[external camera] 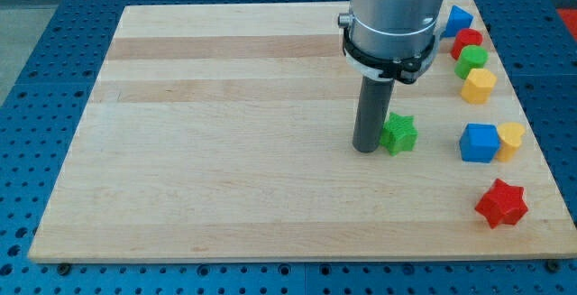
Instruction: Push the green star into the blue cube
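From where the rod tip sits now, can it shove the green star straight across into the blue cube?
Probably yes. My tip sits right against the green star block on the side toward the view's left, and the blue cube block lies to the view's right with bare wooden board between them.

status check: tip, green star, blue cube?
My tip against green star, on its view-left side. Blue cube to view's right, gap between. Path clear; yellow block beyond the cube.

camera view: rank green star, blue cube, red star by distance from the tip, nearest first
1. green star: right beside my tip, on the view's right.
2. blue cube: farther toward the view's right.
3. red star: farthest, toward the view's bottom right.
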